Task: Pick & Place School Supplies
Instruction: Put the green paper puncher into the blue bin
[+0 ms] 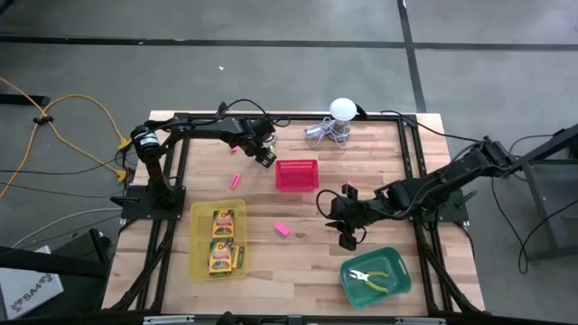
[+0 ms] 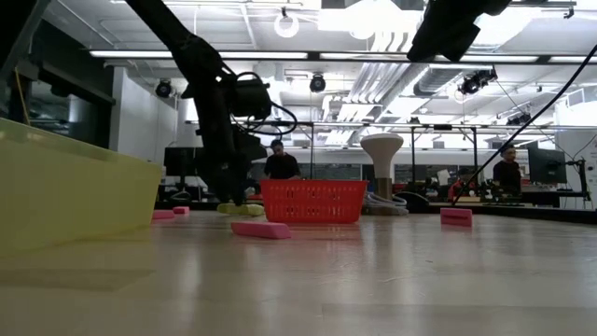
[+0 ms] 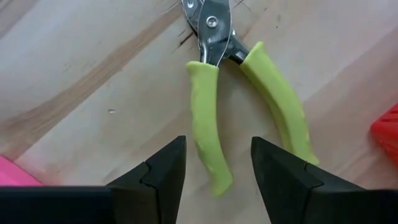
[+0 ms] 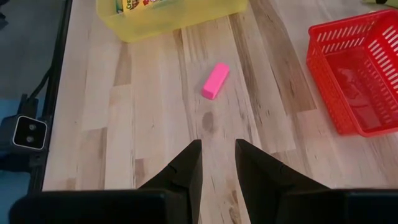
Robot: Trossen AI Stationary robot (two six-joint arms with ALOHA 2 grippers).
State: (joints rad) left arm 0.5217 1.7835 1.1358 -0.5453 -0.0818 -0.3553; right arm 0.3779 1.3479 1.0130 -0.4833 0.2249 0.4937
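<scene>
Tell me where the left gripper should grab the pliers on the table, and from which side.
Probably one green handle, mid-length, from straight above. The pliers lie flat on the wood with handles splayed, too wide to pinch both. The left gripper is open with that handle's end between its fingers, so descending and closing across it looks simplest.

— How is the left arm posed?
— It is stretched along the table's far edge, bent at the elbow, with the left gripper (image 1: 265,155) lowered close to the tabletop and its fingers (image 3: 163,171) spread apart.
— And the right arm?
— It is reached in toward the table's middle, the right gripper (image 1: 347,236) held above the surface, a narrow gap left between its fingers (image 4: 186,165).
</scene>
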